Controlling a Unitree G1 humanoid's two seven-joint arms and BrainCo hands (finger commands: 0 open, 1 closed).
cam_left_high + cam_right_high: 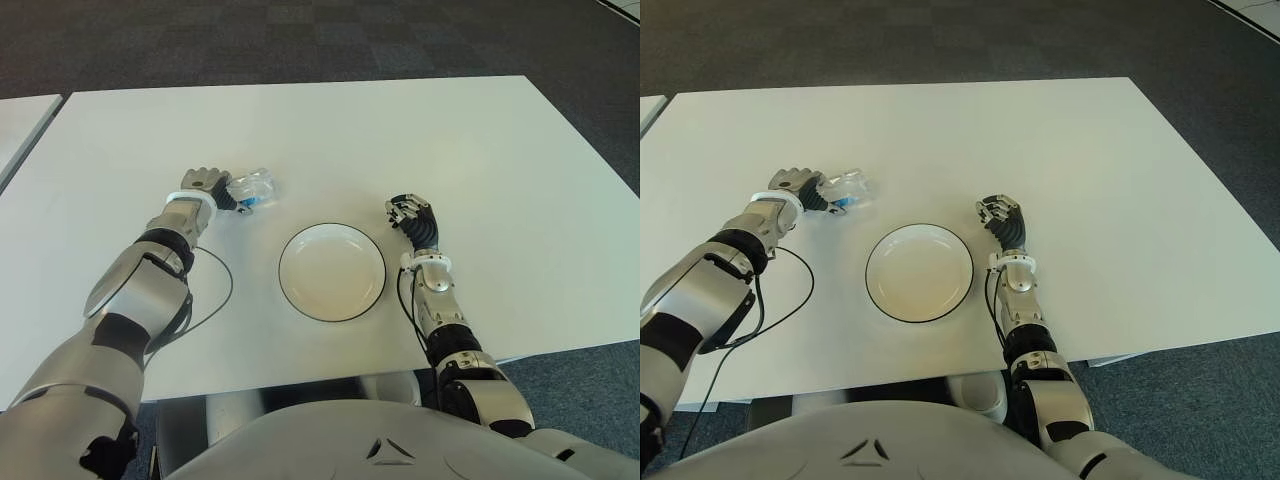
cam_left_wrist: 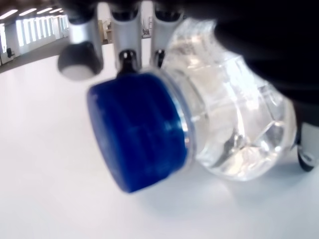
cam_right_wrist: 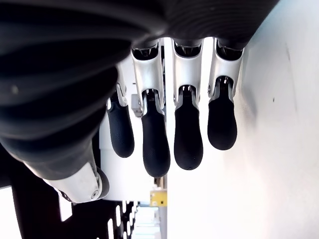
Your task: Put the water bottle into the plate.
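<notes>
A clear water bottle (image 1: 257, 187) with a blue cap (image 2: 137, 132) lies on its side on the white table (image 1: 400, 140), left of and a little beyond the plate. My left hand (image 1: 207, 185) is at the bottle's cap end, fingers (image 2: 125, 35) curled round the neck and thumb over the top; the bottle still touches the table. The white plate (image 1: 331, 271) with a dark rim sits in the middle near me and holds nothing. My right hand (image 1: 410, 213) shows just right of the plate, fingers (image 3: 188, 134) relaxed and holding nothing.
A black cable (image 1: 226, 291) loops over the table beside my left forearm. The table's near edge runs just below the plate. Another white table (image 1: 20, 120) stands at the far left across a gap, over dark carpet (image 1: 300, 40).
</notes>
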